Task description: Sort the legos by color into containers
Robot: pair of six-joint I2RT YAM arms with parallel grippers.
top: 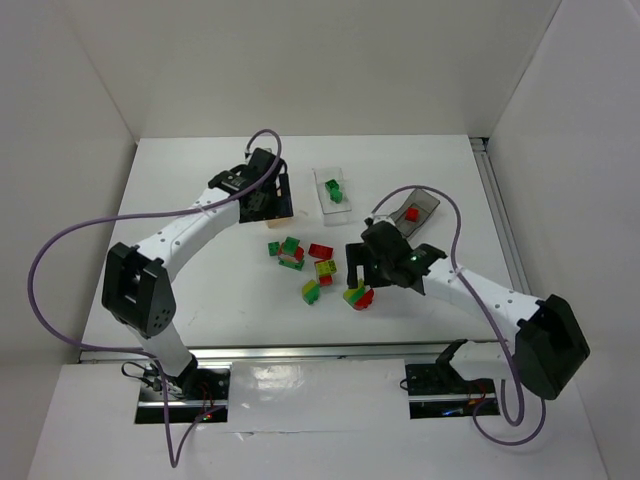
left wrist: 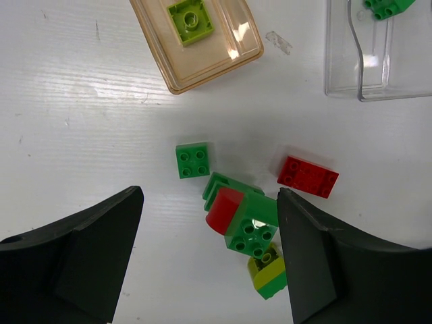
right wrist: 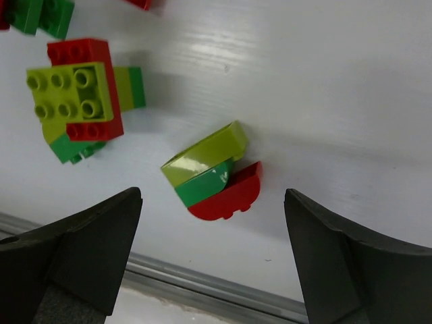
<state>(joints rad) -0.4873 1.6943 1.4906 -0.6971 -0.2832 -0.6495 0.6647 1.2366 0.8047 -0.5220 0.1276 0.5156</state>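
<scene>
1. Top external: I see the left gripper (top: 266,196) at upper centre-left, just beside the orange-tan bin (top: 291,210). The right gripper (top: 358,270) is at centre-right, over the loose legos (top: 320,265) scattered mid-frame on the white table (top: 200,180).
2. Same view: the clear bin (top: 333,200) at upper centre holds 2 green bricks (top: 333,187). The dark grey bin (top: 425,200) to its right holds 1 red brick (top: 411,214).
3. Left wrist: jaws spread wide, nothing held. The 2 black fingers (left wrist: 81,256) fill the lower corners.
4. Left wrist: at top centre, the orange-tan bin has 1 yellow-green piece (left wrist: 191,20) in it. The clear bin is cut off at upper right.
5. Left wrist: a green 2x2 brick (left wrist: 192,160) lies alone at centre. A flat red piece (left wrist: 308,176) is at centre-right. A red-and-green clump (left wrist: 243,216) sits between the fingertips, with a yellow-green-and-green piece (left wrist: 266,270) just below it.
6. Right wrist: jaws wide too, gripping nothing. A 3-colour stack (right wrist: 212,172) of yellow-green, green and red lies tilted on the table between the fingertips, touching neither.
7. Right wrist: a studded yellow-green-and-red cluster (right wrist: 77,98) sits at upper left. A metal rail (right wrist: 216,297) runs along the bottom.
</scene>
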